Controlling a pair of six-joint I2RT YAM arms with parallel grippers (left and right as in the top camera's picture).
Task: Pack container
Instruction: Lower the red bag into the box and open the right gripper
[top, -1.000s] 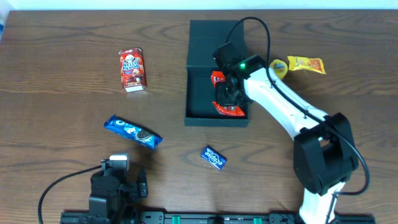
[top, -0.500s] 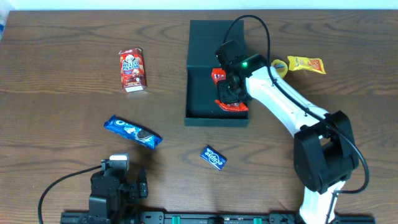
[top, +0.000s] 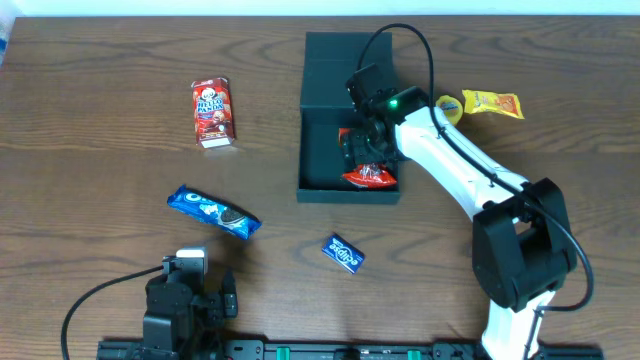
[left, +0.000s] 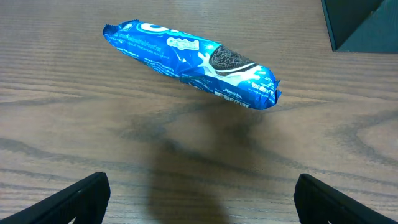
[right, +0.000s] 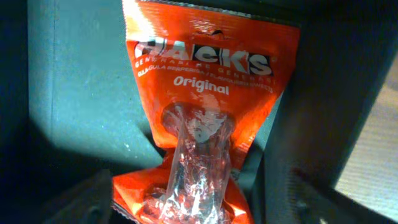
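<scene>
Wooden table (top: 100, 200), bearing all items. The container (top: 318, 150), a dark square box, sits at the far middle of the table, its flap lid lying open toward the far edge. My right arm (top: 450, 160) reaches into it; my right gripper (right: 196, 199) hangs over the box floor with jaws apart, one finger on either side of the orange Hacks packet (right: 205, 93), which lies in the near right corner. The red Hello Panda box (top: 213, 112) lies well left of the container. The blue Oreo packet (left: 193, 62) lies on the wood ahead of my left gripper (left: 202, 199), jaws wide apart and holding nothing. A yellow packet (top: 492, 103) lies right of the container, and a small blue packet (top: 343, 253) lies near its front.
</scene>
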